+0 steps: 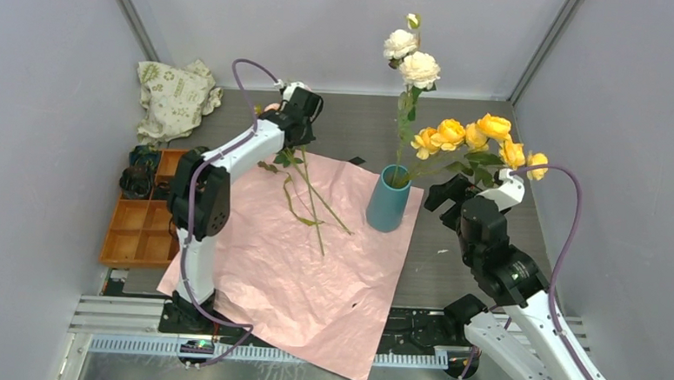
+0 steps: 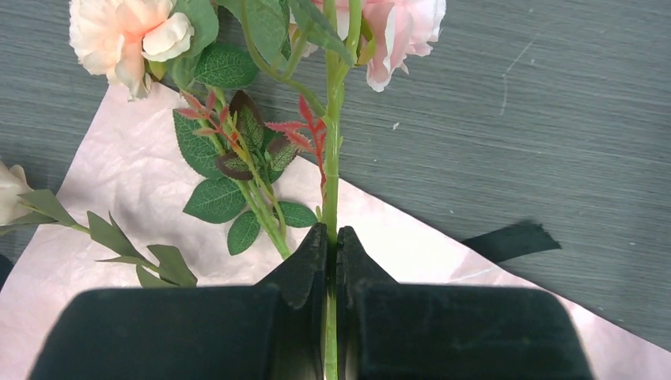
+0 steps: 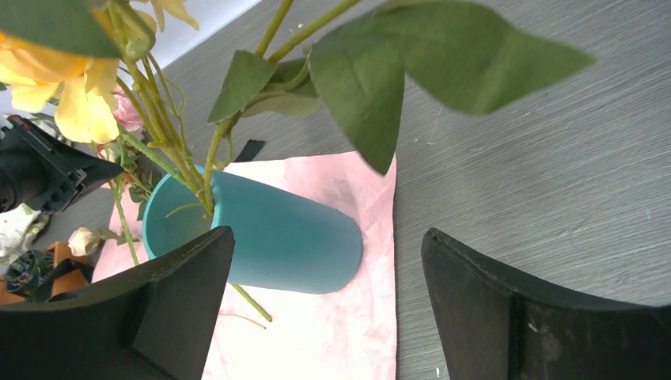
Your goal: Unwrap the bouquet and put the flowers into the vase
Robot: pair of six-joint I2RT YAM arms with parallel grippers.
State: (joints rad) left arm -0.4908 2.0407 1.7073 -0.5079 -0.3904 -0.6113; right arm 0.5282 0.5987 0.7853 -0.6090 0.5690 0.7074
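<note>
Green flower stem point(image 2: 332, 158) sat clamped in the shut left pincer point(image 2: 332, 239). Right pincer point(image 3: 326, 237) gaped empty near vase point(image 3: 269, 226). Risk: thin stem slipping, or leaves dragging pink paper point(image 1: 312, 276).

Vase point(image 1: 388, 201) smooth, matt; wrapping paper point(image 1: 294, 275) thin, crinkled; table point(image 1: 461, 253) matt, grained; tray point(image 1: 140, 232) wood; bag point(image 1: 174, 99) cloth.

Bare table point(image 1: 456, 266) right of vase point(image 1: 387, 208), flowers point(image 1: 478, 134) overhead

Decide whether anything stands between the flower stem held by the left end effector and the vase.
Nothing upright does. Between the left end effector and the vase lie only pink paper and flat green stems. White flowers and yellow flowers already crowd its mouth.
</note>
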